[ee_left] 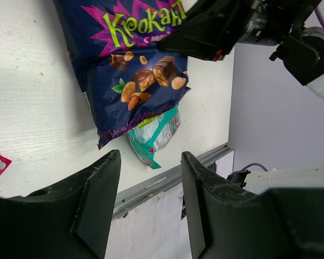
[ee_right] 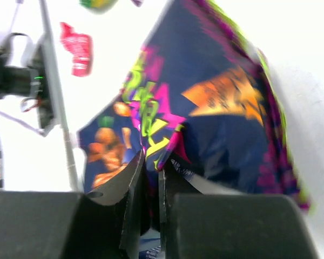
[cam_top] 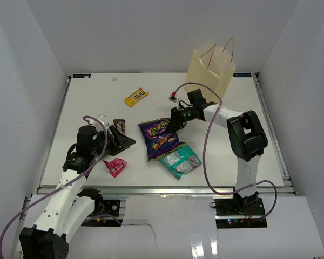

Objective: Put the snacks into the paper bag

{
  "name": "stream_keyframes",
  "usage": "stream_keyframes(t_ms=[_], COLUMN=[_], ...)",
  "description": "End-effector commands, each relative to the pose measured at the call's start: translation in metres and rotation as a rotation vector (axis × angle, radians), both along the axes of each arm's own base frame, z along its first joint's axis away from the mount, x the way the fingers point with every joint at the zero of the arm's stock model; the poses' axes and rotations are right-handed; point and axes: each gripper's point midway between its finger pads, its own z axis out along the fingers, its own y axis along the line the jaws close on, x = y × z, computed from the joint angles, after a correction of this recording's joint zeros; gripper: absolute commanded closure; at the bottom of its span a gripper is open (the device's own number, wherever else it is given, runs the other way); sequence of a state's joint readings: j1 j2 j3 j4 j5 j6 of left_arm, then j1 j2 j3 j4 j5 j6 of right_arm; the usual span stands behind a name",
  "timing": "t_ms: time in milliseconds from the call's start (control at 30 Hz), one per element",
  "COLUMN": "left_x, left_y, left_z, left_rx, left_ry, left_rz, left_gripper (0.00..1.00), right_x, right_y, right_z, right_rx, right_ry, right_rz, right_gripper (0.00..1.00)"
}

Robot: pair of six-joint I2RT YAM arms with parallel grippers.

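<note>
The big purple chip bag [cam_top: 158,137] lies mid-table. My right gripper [cam_top: 175,122] is shut on its top edge; in the right wrist view the jaws pinch the bag's foil [ee_right: 205,108] between them. The teal-white pouch [cam_top: 181,160] lies partly under the chip bag's lower end and shows in the left wrist view [ee_left: 154,135] with the chip bag [ee_left: 129,59]. My left gripper [cam_top: 127,141] is open and empty, left of the chip bag. The cream paper bag [cam_top: 211,70] stands at the far right. A red wrapper [cam_top: 115,167], brown pack [cam_top: 119,127] and yellow pack [cam_top: 136,96] lie loose.
A small red-and-white cable plug sits on the right gripper. A small clear cable fitting sits on the left gripper. The table's front rail [ee_left: 167,175] runs close below the left gripper. White walls enclose the table.
</note>
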State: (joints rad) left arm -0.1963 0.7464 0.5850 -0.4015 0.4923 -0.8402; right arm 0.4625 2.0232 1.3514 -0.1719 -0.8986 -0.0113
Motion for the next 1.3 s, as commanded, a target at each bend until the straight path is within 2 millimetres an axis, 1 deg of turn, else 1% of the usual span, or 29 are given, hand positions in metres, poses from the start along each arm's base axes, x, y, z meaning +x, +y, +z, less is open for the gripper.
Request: stream_keyframes(t_ms=[0,33,100,133,167,200,233,300,367,500,533,567,600,633,667,700,733,767,800,867,900,967,1000,1033,1067,1100,1200,1233,1267], left_x=[0.000,0.001,0.001,0.001,0.002,0.002,0.002,0.002,0.003,0.003,0.004,0.004,0.004,0.005,0.005,0.005,0.005,0.006,0.006,0.007,0.008,0.008,0.008,0.009,0.009,0.009,0.010,0.010,0.011], left_y=[-0.003,-0.003,-0.003,-0.004,-0.003,-0.004,-0.003,-0.004,-0.004,-0.004,-0.005,-0.005,-0.005,-0.005,-0.005,-0.005,-0.005,-0.006,-0.005,-0.006,-0.006,-0.006,-0.006,-0.006,-0.007,-0.007,-0.007,-0.007,-0.007], left_z=[0.013,0.013,0.013,0.014,0.014,0.015,0.016,0.016,0.017,0.017,0.016,0.016,0.016,0.016,0.015,0.015,0.015,0.014,0.014,0.014,0.013,0.012,0.012,0.012,0.011,0.012,0.010,0.010,0.010], left_rx=[-0.021,-0.022,-0.022,-0.024,-0.024,-0.025,-0.026,-0.024,-0.025,-0.024,-0.024,-0.022,-0.021,-0.022,-0.019,-0.021,-0.022,-0.022,-0.022,-0.022,-0.021,-0.021,-0.021,-0.022,-0.023,-0.024,-0.023,-0.023,-0.022], left_ry=[-0.057,-0.060,-0.060,-0.066,-0.068,-0.071,-0.075,-0.081,-0.086,-0.095,-0.093,-0.095,-0.096,-0.098,-0.098,-0.097,-0.100,-0.099,-0.099,-0.102,-0.105,-0.102,-0.105,-0.105,-0.103,-0.104,-0.102,-0.098,-0.099], left_rz=[-0.016,-0.016,-0.017,-0.019,-0.019,-0.019,-0.017,-0.022,-0.022,-0.027,-0.028,-0.030,-0.032,-0.030,-0.031,-0.034,-0.034,-0.037,-0.035,-0.035,-0.036,-0.036,-0.040,-0.039,-0.040,-0.042,-0.042,-0.043,-0.044], left_gripper=[0.41,0.41,0.41,0.41,0.41,0.41,0.41,0.41,0.41,0.41,0.41,0.41,0.41,0.41,0.41,0.41,0.41,0.41,0.41,0.41,0.41,0.41,0.41,0.41,0.41,0.41,0.41,0.41,0.41], right_x=[-0.013,-0.017,-0.023,-0.024,-0.022,-0.027,-0.027,-0.029,-0.028,-0.029,-0.024,-0.022,-0.017,-0.005,0.002,0.008,0.021,0.025,0.040,0.058,0.059,0.078,0.080,0.086,0.102,0.105,0.132,0.134,0.148], right_y=[0.001,-0.003,-0.006,-0.011,-0.012,-0.016,-0.022,-0.028,-0.038,-0.057,-0.067,-0.073,-0.080,-0.096,-0.105,-0.115,-0.136,-0.144,-0.168,-0.186,-0.199,-0.213,-0.221,-0.226,-0.234,-0.240,-0.257,-0.260,-0.269], right_z=[0.111,0.129,0.155,0.157,0.168,0.181,0.181,0.203,0.219,0.275,0.287,0.312,0.326,0.340,0.367,0.381,0.395,0.408,0.429,0.444,0.465,0.470,0.485,0.489,0.486,0.496,0.498,0.508,0.508], right_rx=[0.281,0.313,0.353,0.364,0.390,0.406,0.412,0.451,0.465,0.511,0.515,0.528,0.532,0.530,0.543,0.548,0.545,0.554,0.550,0.549,0.542,0.521,0.495,0.481,0.467,0.440,0.403,0.388,0.372], right_ry=[-0.193,-0.223,-0.231,-0.232,-0.272,-0.253,-0.244,-0.302,-0.296,-0.412,-0.423,-0.484,-0.516,-0.558,-0.597,-0.626,-0.678,-0.678,-0.746,-0.790,-0.865,-0.880,-0.980,-1.009,-0.993,-1.075,-1.123,-1.190,-1.212], right_rz=[0.152,0.168,0.170,0.160,0.160,0.150,0.131,0.126,0.099,0.076,0.047,0.035,0.015,-0.032,-0.069,-0.103,-0.157,-0.186,-0.250,-0.309,-0.333,-0.405,-0.417,-0.442,-0.503,-0.517,-0.618,-0.632,-0.687], right_gripper=[0.92,0.92,0.92,0.92,0.92,0.92,0.92,0.92,0.92,0.92,0.92,0.92,0.92,0.92,0.92,0.92,0.92,0.92,0.92,0.92,0.92,0.92,0.92,0.92,0.92,0.92,0.92,0.92,0.92])
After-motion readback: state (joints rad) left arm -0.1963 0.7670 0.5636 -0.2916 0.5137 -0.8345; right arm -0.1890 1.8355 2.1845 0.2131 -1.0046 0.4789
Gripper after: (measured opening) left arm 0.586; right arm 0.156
